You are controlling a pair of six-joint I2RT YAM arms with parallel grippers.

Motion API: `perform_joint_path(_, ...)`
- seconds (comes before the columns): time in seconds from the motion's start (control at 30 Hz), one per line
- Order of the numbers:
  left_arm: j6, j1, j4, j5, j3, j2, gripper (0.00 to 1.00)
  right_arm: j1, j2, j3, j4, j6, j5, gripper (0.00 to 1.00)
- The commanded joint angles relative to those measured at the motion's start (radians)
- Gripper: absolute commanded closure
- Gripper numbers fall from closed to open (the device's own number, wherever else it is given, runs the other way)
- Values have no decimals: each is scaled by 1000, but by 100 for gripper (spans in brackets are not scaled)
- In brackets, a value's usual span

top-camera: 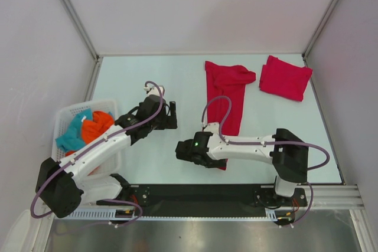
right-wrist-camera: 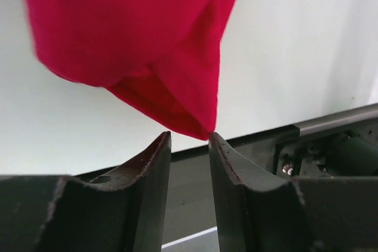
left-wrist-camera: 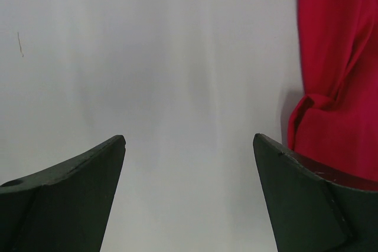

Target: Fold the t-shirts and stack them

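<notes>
Currently teal cloth (top-camera: 72, 137) and orange cloth (top-camera: 95, 128) are seen in basket (top-camera: 82, 105); left gripper (left-wrist-camera: 189, 141) spread wide, empty; right gripper (right-wrist-camera: 189, 136) barely parted at t-shirt (right-wrist-camera: 130, 22) corner.

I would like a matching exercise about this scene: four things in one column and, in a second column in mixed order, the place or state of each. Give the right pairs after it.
Things
1. basket
2. folded shirt
3. long shirt
4. left jaws

Places or states
A. far right corner of the table
B. wide apart over bare table
C. at the left, holds teal cloth and orange cloth
D. middle of the table, stretched lengthwise

Pairs: 1-C, 2-A, 3-D, 4-B
</notes>
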Motion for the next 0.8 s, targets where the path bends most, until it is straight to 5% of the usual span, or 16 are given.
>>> perform_joint_path(0.0, 17, 6, 14, -6, 7, -18, 5, -39, 13, 90, -67, -13, 115, 62)
perform_joint_path(0.5, 24, 6, 5, -17, 10, -27, 4, -106, 114, 36, 100, -122, 111, 63)
perform_joint_path(0.6, 24, 6, 6, -17, 14, -21, 5, -108, 113, 30, 111, -133, 112, 71)
perform_joint_path(0.7, 25, 6, 5, -17, 17, -18, 5, -106, 101, 9, 128, -143, 103, 100)
perform_joint_path(0.77, 24, 6, 6, -15, 17, -17, 5, -105, 75, -14, 142, -145, 100, 100)
